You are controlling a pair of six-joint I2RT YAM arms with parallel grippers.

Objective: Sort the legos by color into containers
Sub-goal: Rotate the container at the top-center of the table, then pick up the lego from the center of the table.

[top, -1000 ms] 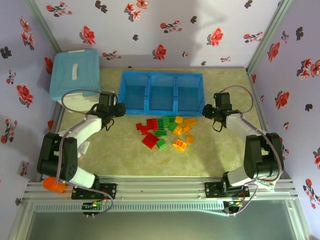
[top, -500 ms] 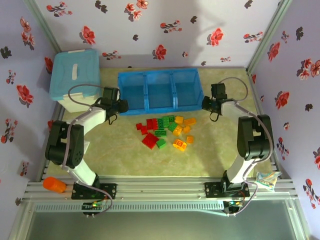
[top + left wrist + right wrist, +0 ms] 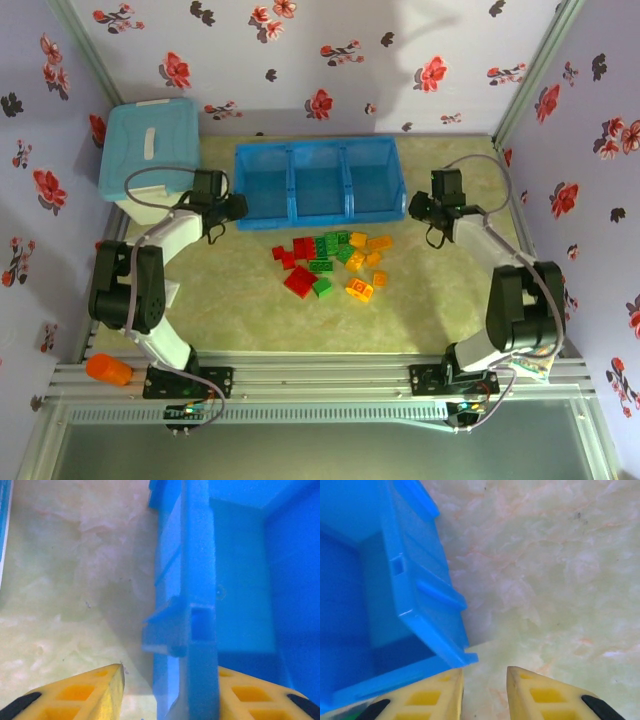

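Tray's shifted: blue three-bin tray [image 3: 320, 216] [image 3: 200, 605] [image 3: 415, 595] sits further back and left than a sec ago, and both arms have swung up to its ends. L claw [image 3: 236, 207] [image 3: 170, 680] is wide, straddling the tray's left wall, not pinching it. R claw [image 3: 413, 207] [image 3: 485, 672] is narrow, empty, just off the right front corner. Bins look bare. Legos [image 3: 330, 262] lie on the mat [image 3: 250, 310], near-side of the tray, between both claws. Pile runs left-right: reds toward L, orange-yellows toward R, greens mid. Reach approx equal. Both forearms stretched fwd, wrists pitched down.
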